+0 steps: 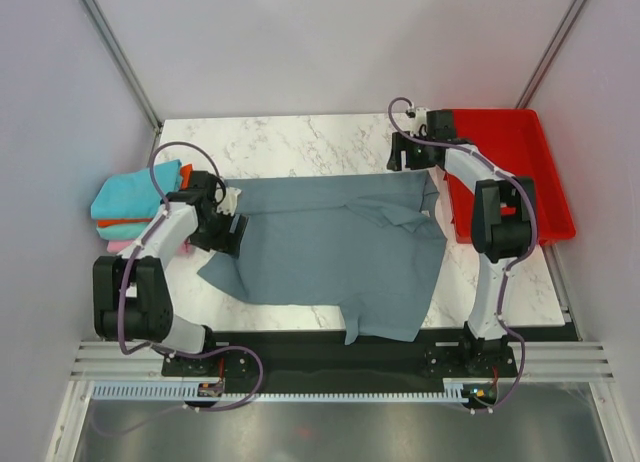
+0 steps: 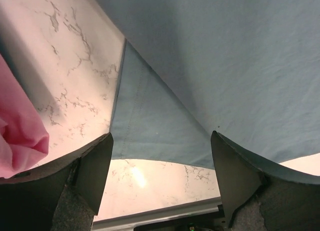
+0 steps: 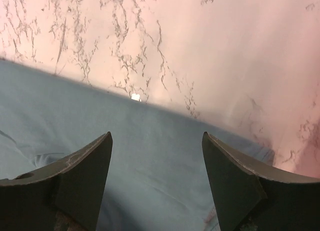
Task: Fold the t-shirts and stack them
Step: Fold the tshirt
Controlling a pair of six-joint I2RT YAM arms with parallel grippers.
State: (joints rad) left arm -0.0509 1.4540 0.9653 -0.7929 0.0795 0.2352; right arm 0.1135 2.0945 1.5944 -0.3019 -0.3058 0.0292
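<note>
a large slate grey-blue cloth t-shirt point(image 1: 330, 247) lay spread and rumpled across the middle of a white marble-patterned surface point(image 1: 290, 142). its near right corner reached past the near edge of the surface.

the left end effector point(image 1: 228, 222) hung over the shirt's left edge. its two dark fingers were spread apart with nothing between them. in the left wrist view, a folded corner of the shirt and bare surface showed in the gap.

just to the left, a stack of folded cloth shirts sat at the surface's left edge: a folded teal shirt point(image 1: 130, 194) on top, a thin folded orange shirt point(image 1: 108, 223) under it, and a folded pink shirt point(image 1: 120, 247) at the bottom. the left arm crossed in front of the stack's right side, hiding part of it.

the right end effector point(image 1: 408, 164) hung over the shirt's far right corner, its fingers also spread and gripping nothing. its wrist view showed the shirt's far edge below the fingers, with bare surface beyond.

a red rectangular plastic tray point(image 1: 520, 162) sat just beside the right end effector, along the surface's right side, close to the shirt's right edge.
</note>
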